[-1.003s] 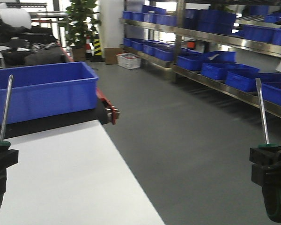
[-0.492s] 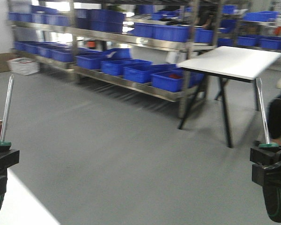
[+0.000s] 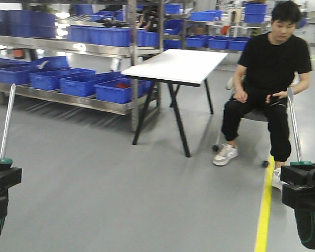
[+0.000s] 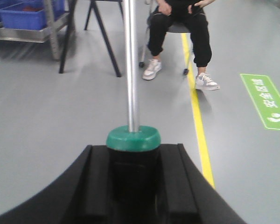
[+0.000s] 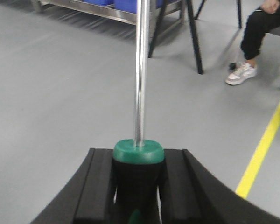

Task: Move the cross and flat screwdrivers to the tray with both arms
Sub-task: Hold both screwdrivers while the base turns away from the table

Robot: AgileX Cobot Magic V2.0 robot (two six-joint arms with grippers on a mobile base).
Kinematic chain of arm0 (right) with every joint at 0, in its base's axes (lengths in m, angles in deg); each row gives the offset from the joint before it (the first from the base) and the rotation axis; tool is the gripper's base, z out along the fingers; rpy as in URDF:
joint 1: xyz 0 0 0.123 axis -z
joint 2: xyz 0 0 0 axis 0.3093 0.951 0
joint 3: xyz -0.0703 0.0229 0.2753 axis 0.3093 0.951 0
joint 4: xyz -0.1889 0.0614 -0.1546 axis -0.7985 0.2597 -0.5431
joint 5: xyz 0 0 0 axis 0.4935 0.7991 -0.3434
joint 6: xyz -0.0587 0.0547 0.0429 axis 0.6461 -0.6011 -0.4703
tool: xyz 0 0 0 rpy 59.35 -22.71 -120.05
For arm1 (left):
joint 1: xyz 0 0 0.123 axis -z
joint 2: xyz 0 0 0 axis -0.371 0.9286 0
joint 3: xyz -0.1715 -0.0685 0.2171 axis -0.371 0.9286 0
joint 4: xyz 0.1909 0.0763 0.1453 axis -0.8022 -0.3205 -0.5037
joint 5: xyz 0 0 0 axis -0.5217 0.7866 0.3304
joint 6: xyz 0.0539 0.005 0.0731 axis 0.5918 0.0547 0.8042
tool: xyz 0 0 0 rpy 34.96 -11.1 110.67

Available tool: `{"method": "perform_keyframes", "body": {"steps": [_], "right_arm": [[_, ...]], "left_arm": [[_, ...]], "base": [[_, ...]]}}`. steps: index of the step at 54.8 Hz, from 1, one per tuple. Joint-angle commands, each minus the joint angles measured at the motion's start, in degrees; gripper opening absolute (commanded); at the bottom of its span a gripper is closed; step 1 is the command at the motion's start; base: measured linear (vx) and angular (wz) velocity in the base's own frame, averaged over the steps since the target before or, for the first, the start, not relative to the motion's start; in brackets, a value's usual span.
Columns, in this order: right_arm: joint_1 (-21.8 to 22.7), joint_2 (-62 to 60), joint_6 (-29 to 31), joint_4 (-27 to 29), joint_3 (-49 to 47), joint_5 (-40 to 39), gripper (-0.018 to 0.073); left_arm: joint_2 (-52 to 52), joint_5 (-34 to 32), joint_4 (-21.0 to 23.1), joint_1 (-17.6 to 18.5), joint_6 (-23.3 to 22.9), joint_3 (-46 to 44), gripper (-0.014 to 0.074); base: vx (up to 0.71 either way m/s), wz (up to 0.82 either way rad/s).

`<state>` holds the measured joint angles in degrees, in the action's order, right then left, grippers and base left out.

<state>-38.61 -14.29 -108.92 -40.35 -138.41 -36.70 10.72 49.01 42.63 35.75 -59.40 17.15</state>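
Note:
My left gripper (image 3: 0, 181) is shut on a screwdriver (image 3: 7, 123) with a black-and-green handle; its steel shaft points up. It shows in the left wrist view (image 4: 130, 70), green collar between the black fingers (image 4: 95, 182). My right gripper (image 3: 304, 186) is shut on a second screwdriver (image 3: 294, 126) of the same kind, shaft up; it also shows in the right wrist view (image 5: 141, 70) between the fingers (image 5: 175, 184). I cannot tell which tip is cross and which is flat. No tray is in view.
A white table (image 3: 178, 65) on black legs stands ahead. A seated man in black (image 3: 268, 79) is at the right. Metal shelves with blue bins (image 3: 68, 79) run along the left. A yellow floor line (image 3: 263, 210) runs by my right side.
The whole view has swung right: the white worktable and blue bin went out of frame, the shelves slid left, and the white table and seated man came in. Both grippers still hold their screwdrivers.

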Motion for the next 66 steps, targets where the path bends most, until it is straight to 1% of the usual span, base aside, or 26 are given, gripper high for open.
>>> {"method": "perform_keyframes", "body": {"steps": [1, 21, 35, 50, 66], "right_arm": [[0.1, -0.8, 0.3, -1.4, -1.8, -5.0, -0.0008], [0.1, -0.8, 0.3, -1.4, -1.8, -5.0, -0.0008], [0.1, -0.8, 0.3, -1.4, -1.8, -5.0, -0.0008], [0.1, -0.8, 0.3, -1.4, -1.8, -5.0, -0.0008], [0.1, -0.8, 0.3, -1.4, -1.8, -5.1, -0.0008]], "left_arm": [[-0.6, -5.0, 1.1, 0.2, -0.5, -1.6, 0.0004], [-0.6, -5.0, 1.1, 0.2, -0.5, -1.6, 0.0004], [-0.6, -5.0, 1.1, 0.2, -0.5, -1.6, 0.0004], [-0.6, -5.0, 1.1, 0.2, -0.5, -1.6, 0.0004], [-0.6, -5.0, 1.1, 0.2, -0.5, -1.6, 0.0004]], "base": [[0.18, -0.47], [0.23, -0.42], [0.32, -0.22], [0.39, 0.03], [0.47, 0.29]]}}
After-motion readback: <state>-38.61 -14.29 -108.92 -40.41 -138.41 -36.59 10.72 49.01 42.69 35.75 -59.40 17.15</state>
